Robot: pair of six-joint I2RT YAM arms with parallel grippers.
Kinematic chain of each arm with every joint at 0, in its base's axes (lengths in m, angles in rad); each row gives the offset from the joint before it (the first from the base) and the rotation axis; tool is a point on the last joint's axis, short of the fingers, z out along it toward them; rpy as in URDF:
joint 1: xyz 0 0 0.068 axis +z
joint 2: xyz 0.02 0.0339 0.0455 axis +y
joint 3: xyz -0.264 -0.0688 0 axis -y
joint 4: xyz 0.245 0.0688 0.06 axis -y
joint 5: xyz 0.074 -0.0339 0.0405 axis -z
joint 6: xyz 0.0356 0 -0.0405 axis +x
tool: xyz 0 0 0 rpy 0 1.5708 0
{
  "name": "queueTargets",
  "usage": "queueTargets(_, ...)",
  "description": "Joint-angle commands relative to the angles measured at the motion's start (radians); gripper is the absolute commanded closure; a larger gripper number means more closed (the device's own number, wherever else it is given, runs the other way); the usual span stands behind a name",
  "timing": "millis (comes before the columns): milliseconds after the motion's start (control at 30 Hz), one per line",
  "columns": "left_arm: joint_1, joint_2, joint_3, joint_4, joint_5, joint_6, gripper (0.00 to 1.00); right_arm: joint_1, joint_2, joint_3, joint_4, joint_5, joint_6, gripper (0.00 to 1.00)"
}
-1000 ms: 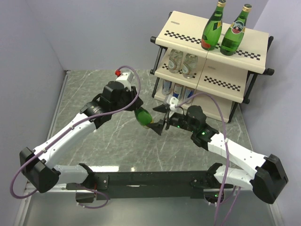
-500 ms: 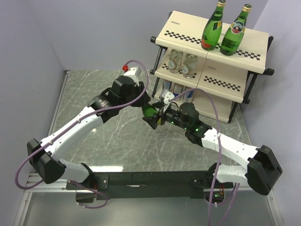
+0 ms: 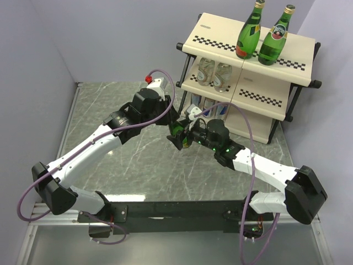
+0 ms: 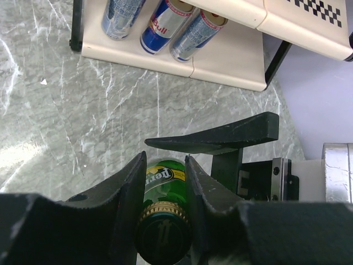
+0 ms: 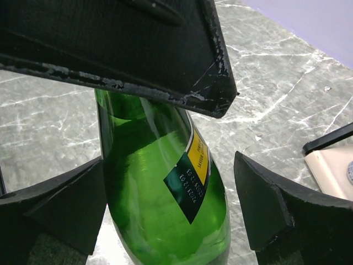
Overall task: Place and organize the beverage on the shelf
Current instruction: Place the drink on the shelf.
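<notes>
While the left claw (image 4: pixel 164 161) is clenched on the neck of a green bottle (image 5: pixel 160 165), just under the gold cap, the bottle hangs above the tabletop (image 3: pixel 110 105), right of its middle and toward the far edge; the shelf (image 3: pixel 259 52) stands near, at the far right corner. A grip so high leaves the whole body free for the other arm; the right claw (image 5: pixel 165 207) is spread around that body at the level of the yellow label, one finger on each side. A sliver of marble shows between one finger and the glass, so I judge it released and not yet bearing the load; this looks like a handover, since the right arm sits nearer the shelf. Two green bottles (image 3: pixel 248 33) stand on the top board, clear bottles (image 3: pixel 214 72) on the middle one, cans (image 4: pixel 165 22) on the bottom; the space beside the green pair seems the likely place; the left claw should hold until the right one closes.
</notes>
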Motion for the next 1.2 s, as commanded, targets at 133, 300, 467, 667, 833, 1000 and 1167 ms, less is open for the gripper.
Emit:
queueTargets(133, -0.007, -0.036, 0.098, 0.144, 0.015, -0.033, 1.0, 0.009, 0.014, 0.066, 0.003, 0.017, -0.016, 0.08)
queueTargets(300, -0.007, -0.034, 0.098, 0.149, 0.017, -0.035, 1.0, 0.009, 0.04, 0.083, -0.026, 0.004, -0.019, 0.13)
queueTargets(467, -0.007, -0.034, 0.096, 0.149, 0.011, -0.032, 1.0, 0.009, 0.04, 0.084, -0.033, 0.007, -0.022, 0.16)
queueTargets(667, -0.007, -0.031, 0.102, 0.138, 0.001, -0.026, 1.0, 0.009, 0.046, 0.098, -0.048, -0.008, -0.042, 0.5)
queueTargets(833, -0.008, -0.034, 0.09, 0.146, 0.009, -0.03, 1.0, 0.011, 0.016, 0.104, -0.056, -0.036, -0.062, 1.0)
queueTargets(1000, -0.007, -0.045, 0.075, 0.176, 0.046, -0.04, 0.9, 0.009, -0.018, 0.09, -0.045, -0.04, -0.065, 1.0)
queueTargets(1167, -0.007, -0.053, 0.056, 0.179, 0.057, -0.052, 0.56, 0.006, -0.03, 0.078, -0.036, -0.042, -0.05, 1.0)
